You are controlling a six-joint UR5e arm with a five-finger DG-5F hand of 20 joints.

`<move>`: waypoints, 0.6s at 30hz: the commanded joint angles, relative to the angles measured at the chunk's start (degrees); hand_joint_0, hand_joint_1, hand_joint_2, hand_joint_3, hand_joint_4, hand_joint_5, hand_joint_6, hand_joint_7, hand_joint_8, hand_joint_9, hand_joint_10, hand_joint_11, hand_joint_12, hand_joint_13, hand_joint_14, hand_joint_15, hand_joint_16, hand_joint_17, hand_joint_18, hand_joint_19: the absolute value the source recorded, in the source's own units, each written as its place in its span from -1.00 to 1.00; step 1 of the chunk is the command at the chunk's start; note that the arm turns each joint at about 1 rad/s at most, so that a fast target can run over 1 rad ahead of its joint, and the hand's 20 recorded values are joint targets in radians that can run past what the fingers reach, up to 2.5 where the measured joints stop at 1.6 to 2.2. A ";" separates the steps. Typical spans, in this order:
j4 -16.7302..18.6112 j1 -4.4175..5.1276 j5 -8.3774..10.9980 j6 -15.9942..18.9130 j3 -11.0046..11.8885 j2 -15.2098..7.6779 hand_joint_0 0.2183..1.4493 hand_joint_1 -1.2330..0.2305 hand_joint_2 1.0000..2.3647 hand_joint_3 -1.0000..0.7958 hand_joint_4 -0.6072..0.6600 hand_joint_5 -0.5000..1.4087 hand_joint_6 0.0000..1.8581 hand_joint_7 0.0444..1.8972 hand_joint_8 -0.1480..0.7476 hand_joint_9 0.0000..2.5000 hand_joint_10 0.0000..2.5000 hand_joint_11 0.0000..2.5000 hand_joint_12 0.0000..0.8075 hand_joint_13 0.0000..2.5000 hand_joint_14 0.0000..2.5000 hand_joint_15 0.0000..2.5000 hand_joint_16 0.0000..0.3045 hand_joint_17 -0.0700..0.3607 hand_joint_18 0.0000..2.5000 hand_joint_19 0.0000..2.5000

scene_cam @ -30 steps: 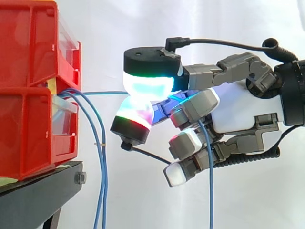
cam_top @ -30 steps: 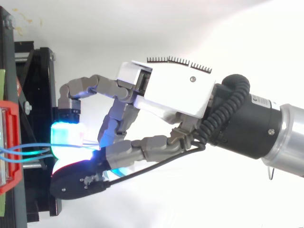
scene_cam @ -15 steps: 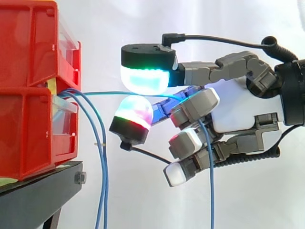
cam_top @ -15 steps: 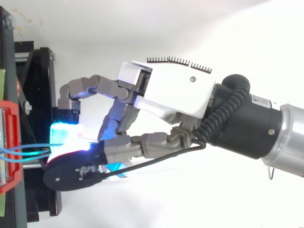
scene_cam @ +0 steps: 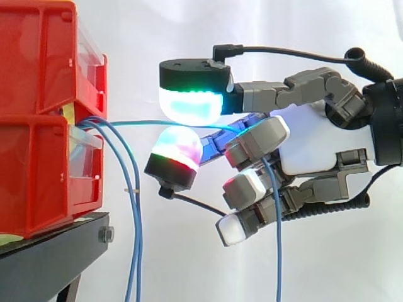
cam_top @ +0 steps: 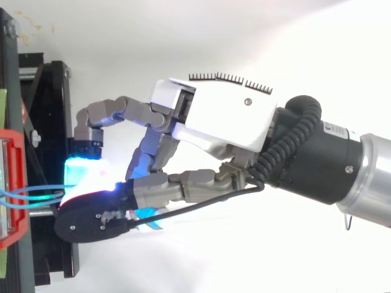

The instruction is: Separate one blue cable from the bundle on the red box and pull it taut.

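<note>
One blue cable (scene_cam: 138, 123) runs level from the red box (scene_cam: 44, 163) into the hand (scene_cam: 315, 148), then drops. Whether the fingers grip it is unclear

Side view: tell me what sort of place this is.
Probably a robotics lab test rig: stacked red bins on a black stand, a white curtain behind, and a robot hand at blue cables.

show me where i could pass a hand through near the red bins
Free: above the blue cable, between the red bins and the hand; also low down, between the hanging loops and the strand dropping from the hand. Crowded: the level of the cable itself, and beside the bins' front where the loops hang.
</note>
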 commanded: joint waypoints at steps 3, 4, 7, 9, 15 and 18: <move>0.00 0.01 0.00 0.00 0.07 -0.01 -0.42 -0.16 -0.99 -0.29 0.30 -0.58 -0.38 0.45 0.08 0.26 -0.98 0.07 0.16 0.05 -0.98 -0.39 -0.62 -0.08 -0.30 -0.51; 0.00 0.01 0.00 0.00 -0.02 -0.01 -0.42 -0.16 -0.99 -0.30 0.31 -0.58 -0.38 0.45 0.09 0.27 -0.98 0.06 0.17 0.05 -0.98 -0.39 -0.62 -0.08 -0.30 -0.51; 0.00 0.01 0.00 0.00 0.07 -0.01 -0.42 -0.16 -0.99 -0.30 0.31 -0.58 -0.38 0.45 0.08 0.26 -0.98 0.06 0.16 0.05 -0.98 -0.39 -0.62 -0.08 -0.30 -0.51; 0.00 0.01 0.00 0.00 -0.02 0.08 -0.41 -0.15 -0.99 -0.29 0.31 -0.57 -0.38 0.45 0.09 0.26 -0.98 0.06 0.16 0.05 -0.98 -0.40 -0.63 -0.08 -0.30 -0.51; 0.00 0.01 0.00 0.00 0.07 -0.01 -0.40 -0.11 -0.99 -0.29 0.30 -0.57 -0.39 0.47 0.09 0.27 -0.98 0.05 0.15 0.05 -0.98 -0.39 -0.63 -0.08 -0.30 -0.52; 0.00 0.01 0.00 0.00 0.07 0.08 -0.41 -0.11 -0.99 -0.30 0.31 -0.57 -0.40 0.47 0.10 0.26 -0.98 0.06 0.16 0.05 -0.98 -0.39 -0.63 -0.08 -0.30 -0.51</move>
